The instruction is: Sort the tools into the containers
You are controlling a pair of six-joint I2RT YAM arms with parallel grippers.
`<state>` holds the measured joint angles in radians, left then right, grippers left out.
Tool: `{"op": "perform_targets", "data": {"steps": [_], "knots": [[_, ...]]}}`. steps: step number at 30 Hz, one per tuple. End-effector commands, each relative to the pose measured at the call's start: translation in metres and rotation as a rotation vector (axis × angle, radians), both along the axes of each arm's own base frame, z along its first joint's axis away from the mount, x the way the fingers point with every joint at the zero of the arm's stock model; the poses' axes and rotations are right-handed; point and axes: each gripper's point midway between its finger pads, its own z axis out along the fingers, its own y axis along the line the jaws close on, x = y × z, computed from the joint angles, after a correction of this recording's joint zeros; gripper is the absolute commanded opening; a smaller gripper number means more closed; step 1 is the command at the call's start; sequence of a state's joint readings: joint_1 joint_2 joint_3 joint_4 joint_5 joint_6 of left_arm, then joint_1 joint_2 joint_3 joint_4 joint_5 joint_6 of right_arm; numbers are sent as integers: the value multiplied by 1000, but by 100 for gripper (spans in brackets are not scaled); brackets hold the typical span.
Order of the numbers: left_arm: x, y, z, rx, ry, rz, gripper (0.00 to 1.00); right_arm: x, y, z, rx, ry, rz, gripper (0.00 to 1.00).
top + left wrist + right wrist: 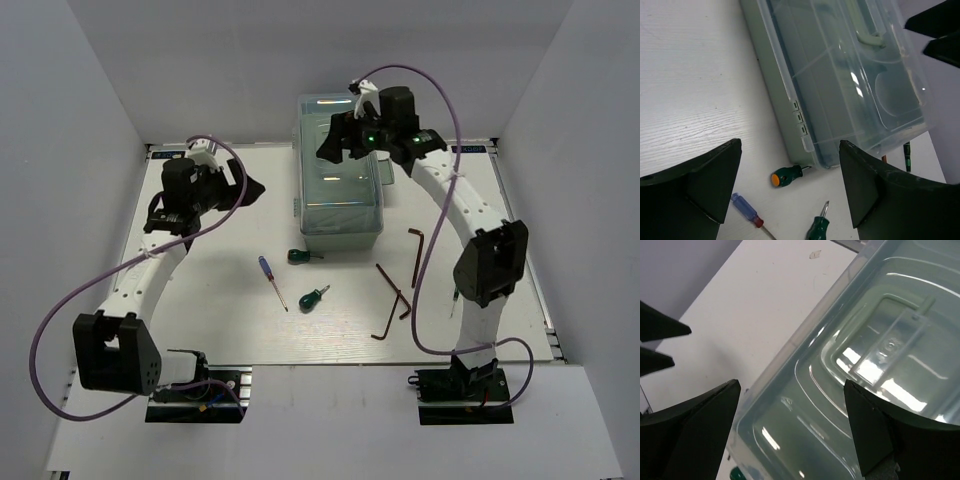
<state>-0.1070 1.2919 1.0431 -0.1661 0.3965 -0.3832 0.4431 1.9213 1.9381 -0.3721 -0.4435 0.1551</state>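
The toolbox [340, 190] stands at the back middle, its translucent lid shut. My right gripper [338, 146] is open and empty, above the lid's left part; the right wrist view shows the lid [865, 365] between the open fingers of my right gripper [792, 387]. My left gripper [250, 190] is open and empty, left of the toolbox above the table. In front of the box lie two green stubby screwdrivers [300, 257] [315, 297], a blue screwdriver [268, 276] and dark hex keys [415, 255] [392, 290]. The left wrist view shows the green screwdrivers [786, 176] [818, 227] and the blue one [746, 209].
A third hex key [385, 325] lies near the front, right of the middle. A thin dark screwdriver [907, 155] lies right of the toolbox's near corner. The right arm's elbow [490, 260] hangs over the right side of the table. White walls enclose the table.
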Motion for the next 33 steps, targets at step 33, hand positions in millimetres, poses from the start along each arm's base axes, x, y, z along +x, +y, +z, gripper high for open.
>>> {"op": "perform_targets", "data": {"steps": [33], "knots": [[60, -41, 128, -236, -396, -170, 92, 74, 41, -58, 69, 183, -438, 74]]}}
